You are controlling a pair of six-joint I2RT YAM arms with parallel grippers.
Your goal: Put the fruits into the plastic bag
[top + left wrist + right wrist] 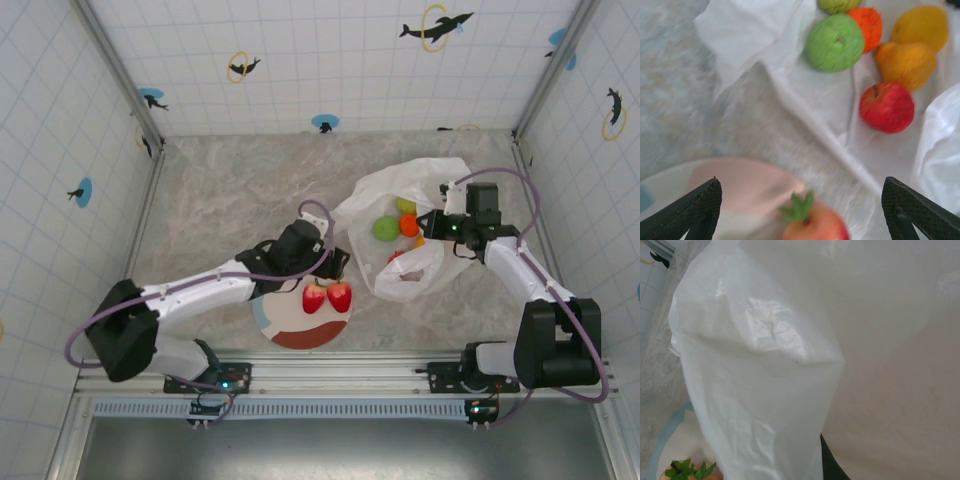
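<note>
Well, my left end effector [335, 266] hung open above two strawberries [327, 296] on the plate [290, 335], and my right end effector [441, 226] pinched the plastic bag [440, 180]. An off-centre close might have squirted a strawberry onto the desk [220, 190].

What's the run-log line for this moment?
left gripper: open, over two strawberries on plate | right gripper: shut on plastic bag rim | in bag: green apple, red apple

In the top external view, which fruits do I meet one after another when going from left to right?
left red toy strawberry → right red toy strawberry → round green toy apple → orange toy citrus ball
</note>
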